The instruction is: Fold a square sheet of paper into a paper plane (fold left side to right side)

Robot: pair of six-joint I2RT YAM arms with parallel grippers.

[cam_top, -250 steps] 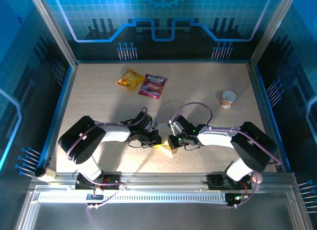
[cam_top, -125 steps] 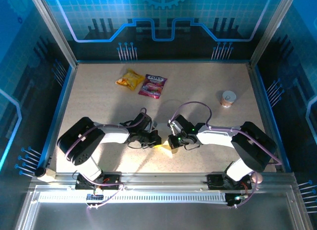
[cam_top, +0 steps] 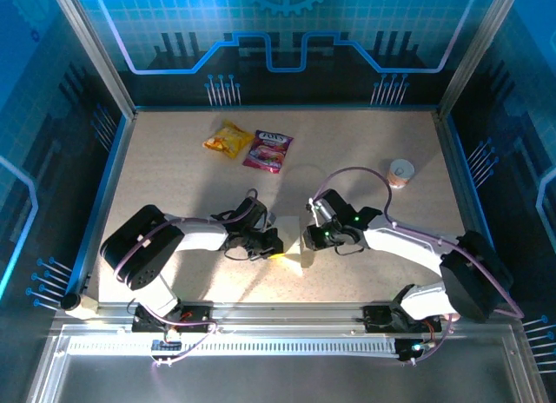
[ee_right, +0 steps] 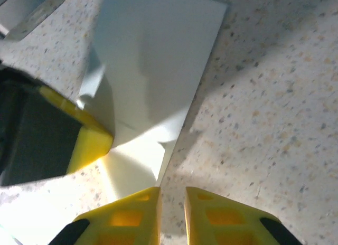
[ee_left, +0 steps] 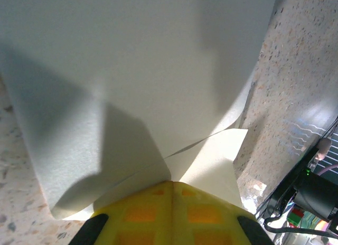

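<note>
Since the earlier frames the right gripper [cam_top: 311,239] has drawn back toward 3 o'clock, uncovering the square sheet of paper [cam_top: 294,247]. We judge the fold laid over. Its jaws stand a slit apart and empty, with the paper at their 9 o'clock. The left gripper [cam_top: 276,244] is closed on the paper's edge.

The thin square sheet of white paper [ee_left: 132,71] is matt, smooth and unprinted. The beige table top [ee_right: 264,123] looks dull and finely speckled, like stone-effect laminate. The left gripper [ee_left: 171,188] has smooth yellow plastic fingers [ee_left: 140,216] with a gridded face. At the upper left of the top view, the yellow snack packet [cam_top: 228,140] and the pink snack packet [cam_top: 268,149] are glossy film.
</note>
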